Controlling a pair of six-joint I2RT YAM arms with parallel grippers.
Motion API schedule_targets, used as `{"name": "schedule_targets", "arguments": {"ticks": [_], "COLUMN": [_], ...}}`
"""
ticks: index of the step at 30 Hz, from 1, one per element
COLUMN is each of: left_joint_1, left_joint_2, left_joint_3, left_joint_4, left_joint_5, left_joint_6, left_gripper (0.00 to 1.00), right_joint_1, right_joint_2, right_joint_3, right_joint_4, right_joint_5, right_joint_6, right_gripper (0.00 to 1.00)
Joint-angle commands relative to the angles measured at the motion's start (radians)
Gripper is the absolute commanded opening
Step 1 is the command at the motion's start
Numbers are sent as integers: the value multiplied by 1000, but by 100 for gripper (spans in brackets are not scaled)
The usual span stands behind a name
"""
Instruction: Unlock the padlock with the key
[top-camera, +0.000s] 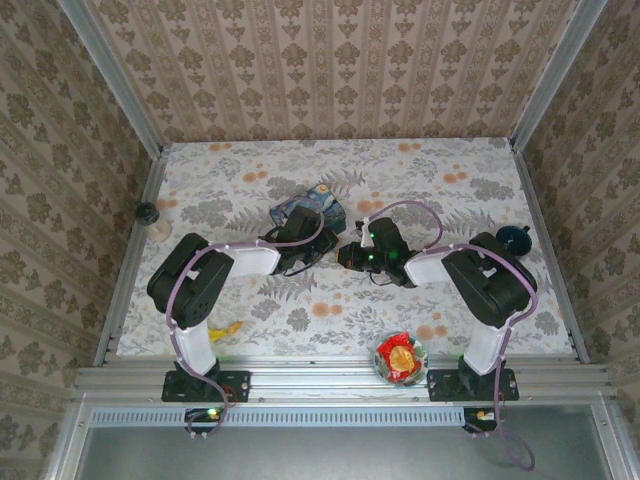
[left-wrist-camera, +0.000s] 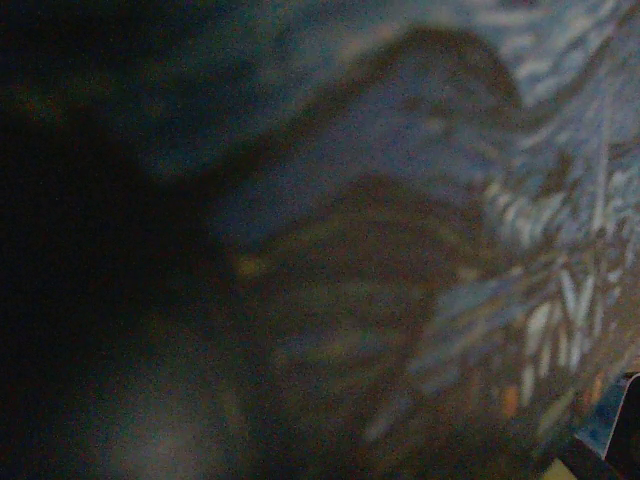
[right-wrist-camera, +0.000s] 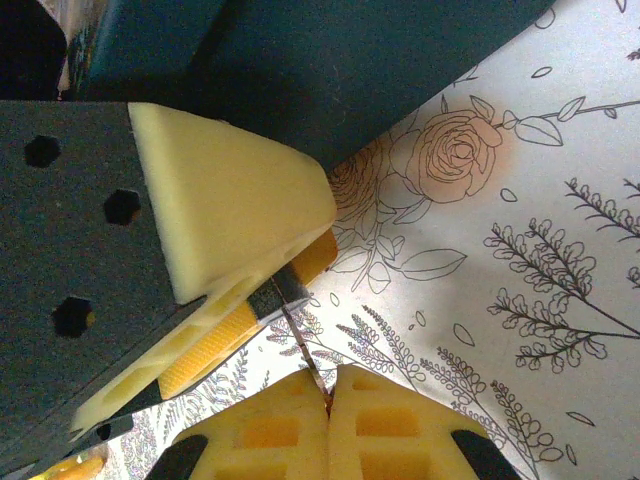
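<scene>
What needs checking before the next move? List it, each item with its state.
1. Right gripper grip on the thin silvery key: jaws shut on it, ok.
2. Left gripper hold on the padlock: looks clamped, ok.
3. Key reaches the padlock: ok.
4. Key seated in the keyhole: cannot tell, too small.
5. Room to turn: blue tin sits close beside both grippers, cannot tell.
6. Left wrist view usable: dark and blurred, not ok.
</scene>
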Motion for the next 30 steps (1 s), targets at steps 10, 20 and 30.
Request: {"name": "schedule_targets", "arguments": {"ticks": [10, 20, 30], "left_joint_1": [-30, -27, -30], "left_joint_2": [-22, -35, -37], "left_joint_3": [-21, -19, -18], "left_joint_4": [-52, -62, -56], "left_joint_5": [139, 128, 136], "left_joint_6": [-28, -12, -4], "left_gripper": [8, 8, 8], "right_joint_1": [-19, -19, -30], "right_joint_2": [10, -16, -2], "right_joint_3": [71, 73, 124], "right_joint_4": [128, 22, 14], "right_joint_5": [42, 91, 41], "right_joint_6": [17, -32, -27], "right_gripper": [0, 0, 0]}}
